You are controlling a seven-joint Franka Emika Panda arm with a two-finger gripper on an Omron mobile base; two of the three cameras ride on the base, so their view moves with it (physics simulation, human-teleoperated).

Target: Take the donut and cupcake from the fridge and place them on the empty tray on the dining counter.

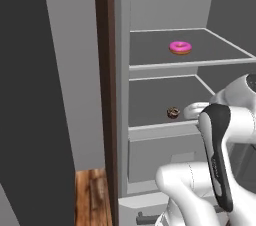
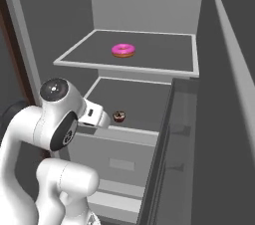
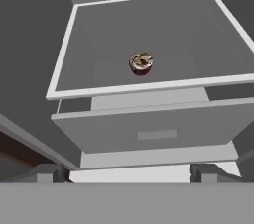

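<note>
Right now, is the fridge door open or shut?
Open. The fridge interior is exposed: the donut sits on the upper shelf and the cupcake on the shelf below, above the closed drawer.

The white arm [image 2: 55, 119] rises bent at the elbow, its forearm reaching forward and level. The hand [image 3: 129, 172] points ahead and slightly downward, its two dark fingertips [image 3: 52, 172] spread wide apart, holding nothing.
</note>
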